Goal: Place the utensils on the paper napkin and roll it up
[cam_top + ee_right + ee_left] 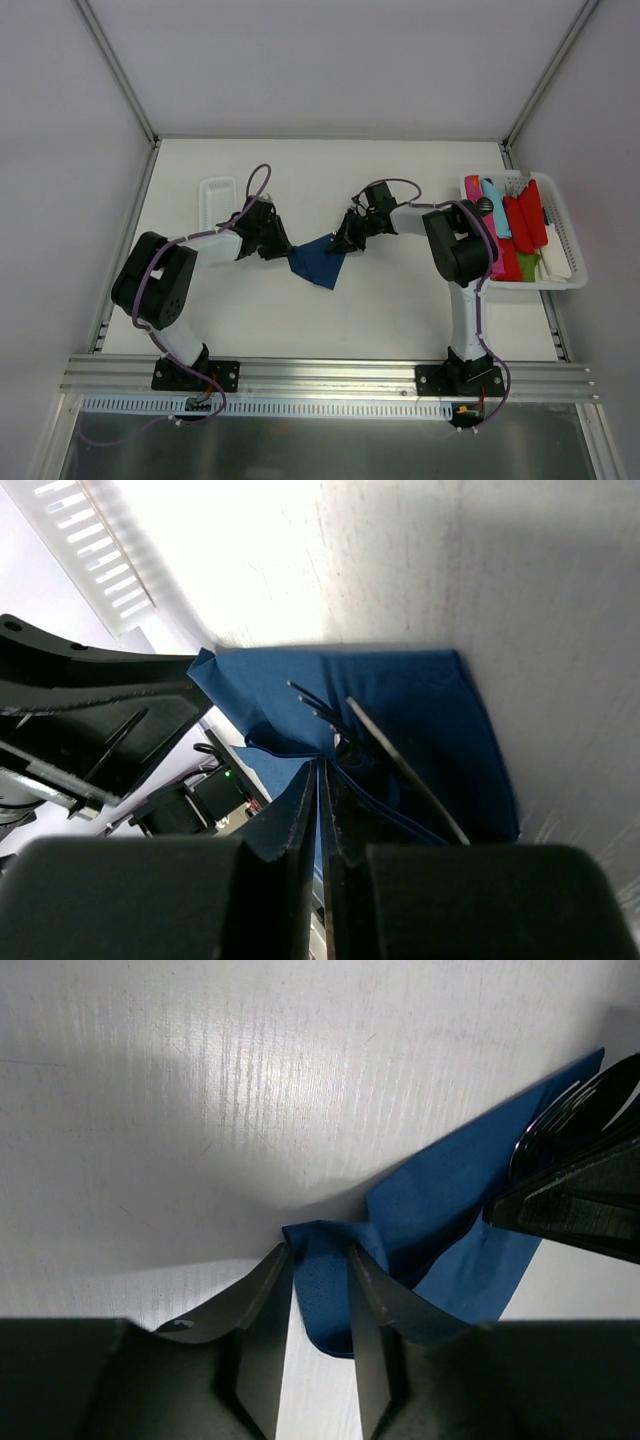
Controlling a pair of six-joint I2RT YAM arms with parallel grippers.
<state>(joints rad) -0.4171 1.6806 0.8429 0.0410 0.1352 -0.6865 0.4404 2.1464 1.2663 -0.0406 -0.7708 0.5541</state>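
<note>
The navy paper napkin (318, 262) lies folded over between my two grippers at mid-table. My left gripper (283, 250) is opening around its left corner: in the left wrist view a bunched fold of the napkin (320, 1280) fills the gap between the fingers (262, 1300). My right gripper (343, 240) is shut on a thin edge of the napkin (420, 710). Silver utensils lie inside the fold, fork tines (312, 702) and a thin metal blade or handle (400, 765) showing. A shiny utensil end (560, 1120) also shows by the right gripper in the left wrist view.
A white basket (565, 235) at the right edge holds red, pink and turquoise plastic pieces. A long white tray (217, 198) lies at the back left. Metal frame posts and walls close in the table's sides.
</note>
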